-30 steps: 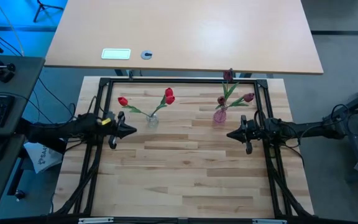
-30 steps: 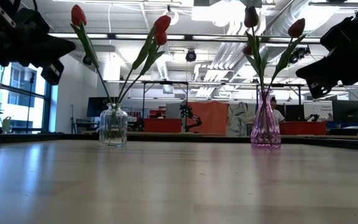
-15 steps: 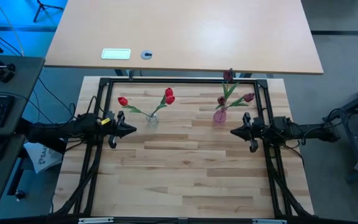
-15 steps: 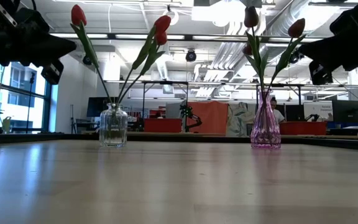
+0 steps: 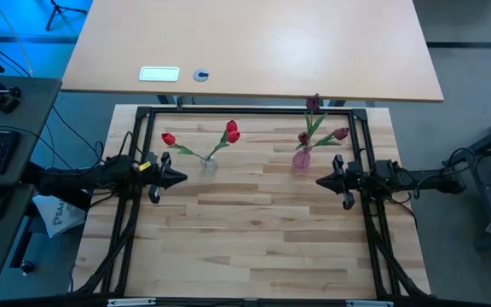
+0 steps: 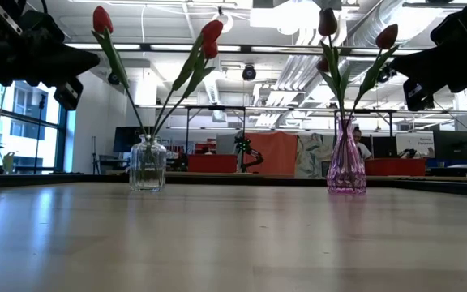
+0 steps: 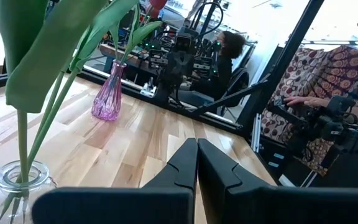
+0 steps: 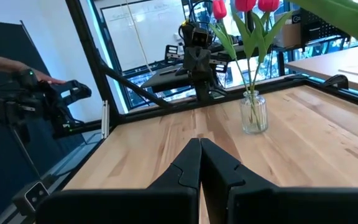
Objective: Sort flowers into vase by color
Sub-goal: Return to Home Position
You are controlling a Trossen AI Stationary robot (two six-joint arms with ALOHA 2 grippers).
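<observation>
Three red tulips point(image 5: 231, 131) stand with their stems in a clear glass vase point(image 5: 209, 165) at the far left; the vase shows too in the low view point(image 6: 147, 165). Three maroon tulips point(image 5: 313, 105) stand in a pink glass vase point(image 5: 301, 159), also seen in the low view point(image 6: 346, 162). My left gripper point(image 5: 182, 178) hovers shut and empty just left of the clear vase. My right gripper point(image 5: 320, 181) hovers shut and empty just right of the pink vase. Both sets of fingertips meet in the wrist views point(image 7: 196, 163) point(image 8: 199, 160).
A black metal frame point(image 5: 245, 111) borders the wooden table. A second table beyond carries a white card point(image 5: 158, 73) and a small round object point(image 5: 200, 75). A person's hand on a device shows past the frame in the left wrist view point(image 7: 303, 102). Bare tabletop lies toward the near edge.
My right gripper has drawn back a little toward the table's right edge, away from the pink vase, and risen slightly. It has then kept still. The flowers and vases have not moved.
</observation>
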